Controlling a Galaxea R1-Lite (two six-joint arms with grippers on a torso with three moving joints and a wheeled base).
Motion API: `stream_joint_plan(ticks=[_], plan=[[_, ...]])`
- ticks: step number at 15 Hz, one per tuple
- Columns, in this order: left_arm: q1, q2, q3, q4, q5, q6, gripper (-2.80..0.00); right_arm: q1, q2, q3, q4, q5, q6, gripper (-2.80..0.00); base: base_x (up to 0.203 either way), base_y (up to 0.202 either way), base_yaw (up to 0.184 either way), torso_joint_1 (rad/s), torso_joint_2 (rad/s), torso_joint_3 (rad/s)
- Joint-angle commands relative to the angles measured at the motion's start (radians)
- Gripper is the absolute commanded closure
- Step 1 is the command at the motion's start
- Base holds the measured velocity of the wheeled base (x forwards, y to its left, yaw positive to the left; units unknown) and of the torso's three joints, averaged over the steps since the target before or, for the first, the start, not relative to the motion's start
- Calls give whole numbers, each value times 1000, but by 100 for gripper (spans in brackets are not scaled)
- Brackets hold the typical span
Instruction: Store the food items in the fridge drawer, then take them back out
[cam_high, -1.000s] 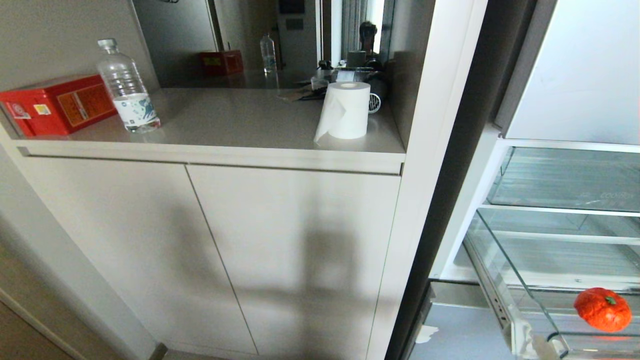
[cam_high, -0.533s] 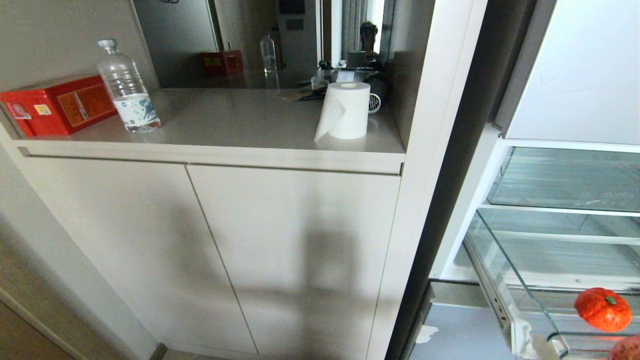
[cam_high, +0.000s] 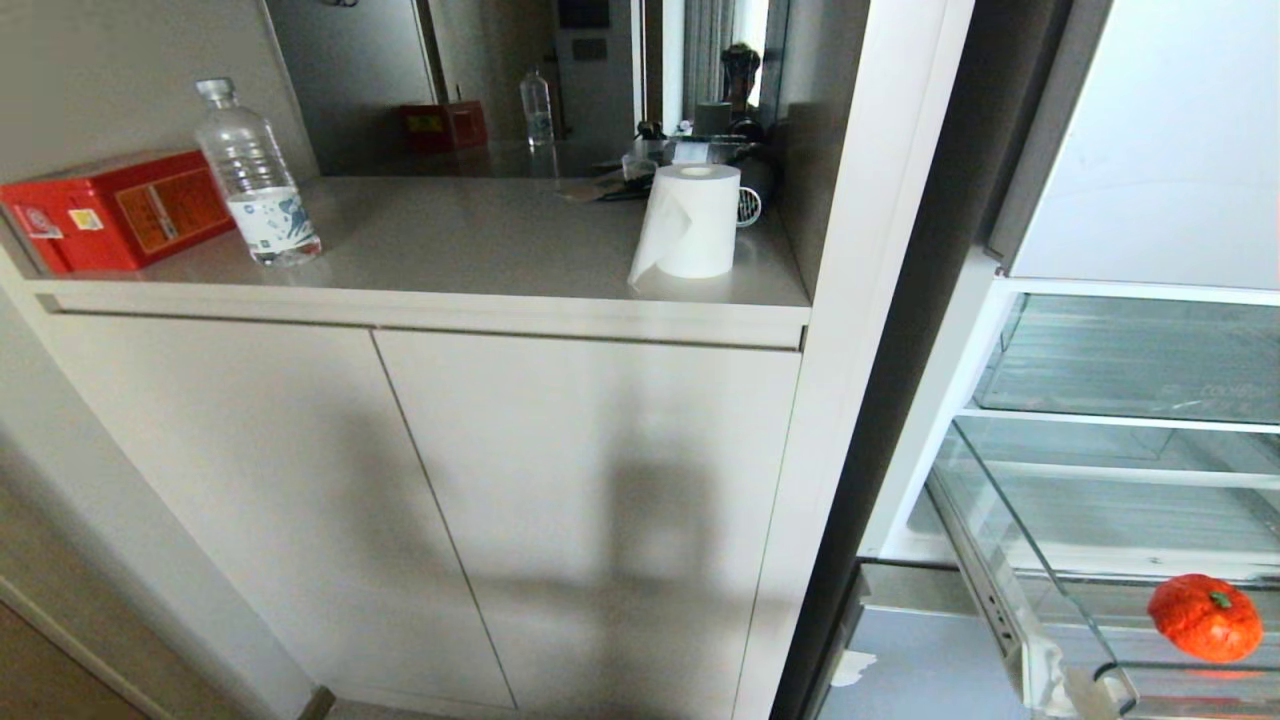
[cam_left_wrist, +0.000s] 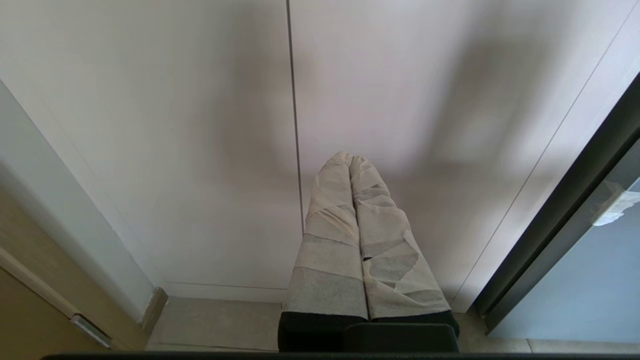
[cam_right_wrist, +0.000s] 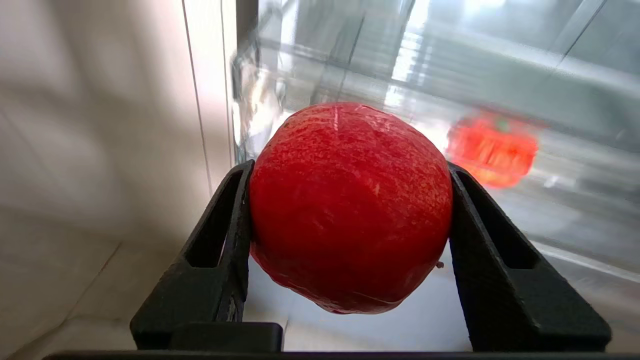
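The right end effector (cam_right_wrist: 350, 200) grips the round red food item (cam_right_wrist: 350, 205) between its two black fingers (cam_right_wrist: 225, 235), one pressed on each side. The item is close to spherical, with no clear long axis; a faint seam runs over its top. It is held outside the clear fridge drawer (cam_high: 1010, 560), near the drawer's side wall.

The orange-red pumpkin-like item (cam_high: 1205, 618) rests on the ribbed drawer floor, squat and upright, its dark green stem pointing up.

The left end effector (cam_left_wrist: 350, 235), its tape-wrapped fingers pressed together and empty, points at the pale cabinet doors (cam_left_wrist: 200, 125).

On the counter (cam_high: 480, 240) stand a water bottle (cam_high: 255, 175), a red box (cam_high: 115, 210) and a paper roll (cam_high: 690, 220).
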Motion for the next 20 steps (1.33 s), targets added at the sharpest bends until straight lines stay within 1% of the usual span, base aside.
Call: stream_joint_plan(ticks=[1,3,5,10,20], plan=[[0,0,0,0,0,0,0,-15,-122,1,10,2,-6,0,0,0,0,0,0,0],[0,0,0,0,0,0,0,-21,-118,0,20,3,-21,0,0,0,0,0,0,0],[0,0,0,0,0,0,0,-21,-117,0,22,-4,4,0,0,0,0,0,0,0],[0,0,0,0,0,0,0,-21,-117,0,22,-1,9,0,-1,0,-14,0,0,0],[0,0,0,0,0,0,0,-21,-117,0,22,-4,23,0,-1,6,-171,3,5,1]])
